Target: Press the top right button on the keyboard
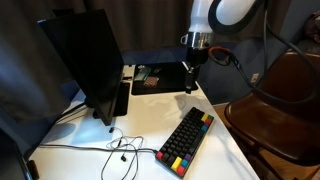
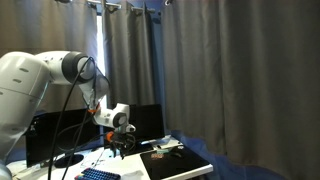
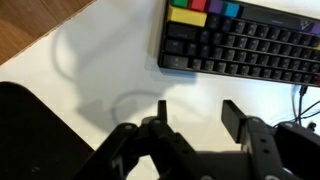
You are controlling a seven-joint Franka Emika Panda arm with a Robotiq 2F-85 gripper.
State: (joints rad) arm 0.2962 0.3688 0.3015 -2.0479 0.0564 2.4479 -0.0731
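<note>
Basically seeing the gripper spread wide and empty, hovering over the white tabletop. Spotted the keyboard lying flat on that tabletop, apart from the gripper, coloured keycaps along its edge.

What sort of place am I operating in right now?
Probably an office or lab workstation: a flat black monitor and a compact black keyboard with coloured keycaps sit on a white table, and dark grey curtains close off the background.

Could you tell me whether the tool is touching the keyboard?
Apart. The wrist view shows bare white table between the tool and the keyboard.
</note>
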